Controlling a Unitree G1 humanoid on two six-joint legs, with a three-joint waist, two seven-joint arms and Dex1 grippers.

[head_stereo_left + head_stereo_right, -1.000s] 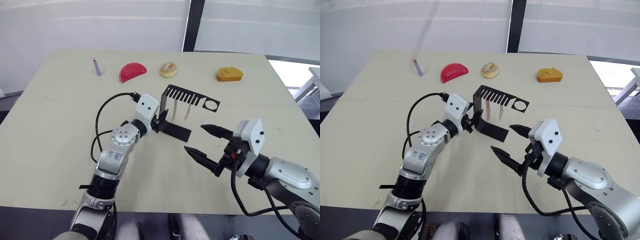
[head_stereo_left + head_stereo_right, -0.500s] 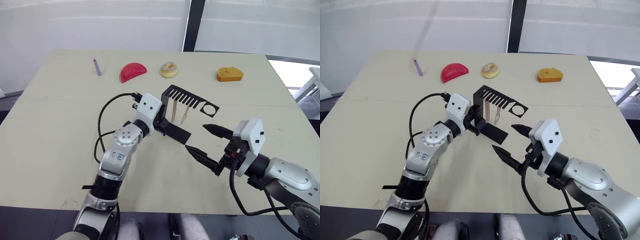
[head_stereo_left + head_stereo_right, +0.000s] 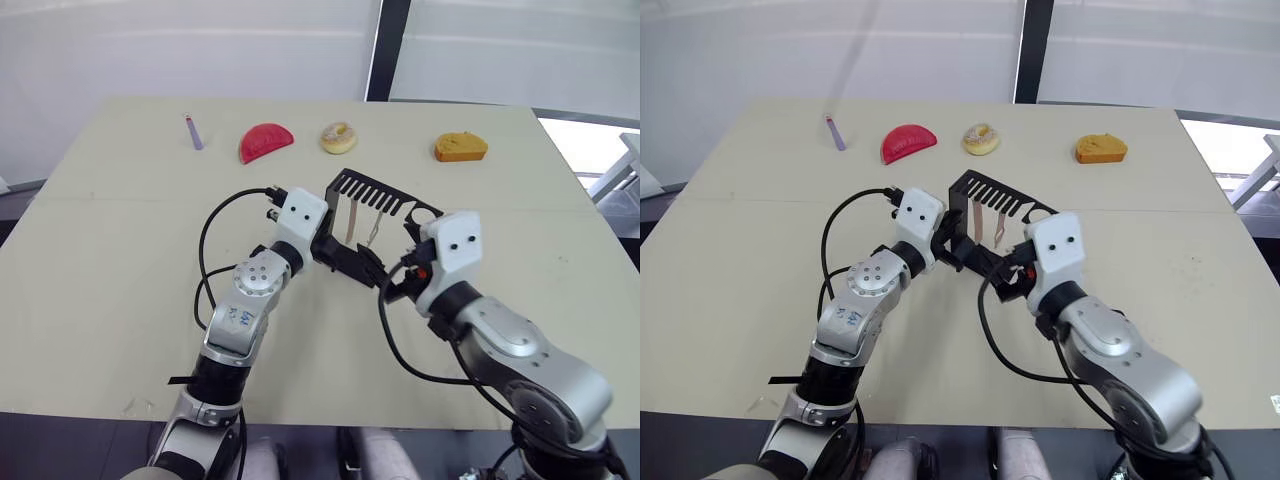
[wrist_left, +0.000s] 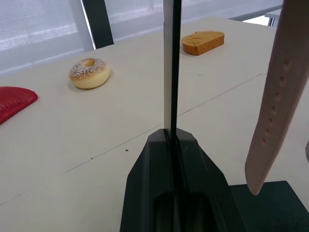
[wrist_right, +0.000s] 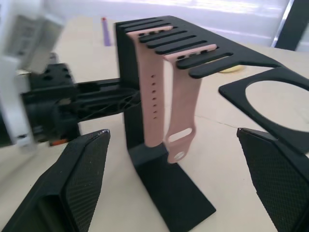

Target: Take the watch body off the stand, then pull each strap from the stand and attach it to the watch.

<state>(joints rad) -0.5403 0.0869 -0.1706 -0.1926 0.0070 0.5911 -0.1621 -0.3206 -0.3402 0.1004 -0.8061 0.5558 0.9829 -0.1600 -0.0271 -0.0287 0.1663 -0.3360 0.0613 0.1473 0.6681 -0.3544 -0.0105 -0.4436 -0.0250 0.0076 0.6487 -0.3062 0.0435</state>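
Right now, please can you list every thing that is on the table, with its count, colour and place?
stand: one, black, middle of the table.
straps: two, pale pink, hanging side by side from the stand's comb slots.
purple stick: one, far left of the table.
red half-round piece: one, far side, right of the stick.
doughnut: one, beige, far middle.
orange cake piece: one, far right.
table: one, beige.
left gripper: shut on the stand's upright.
right gripper: open, fingers to either side of the stand, facing the straps.
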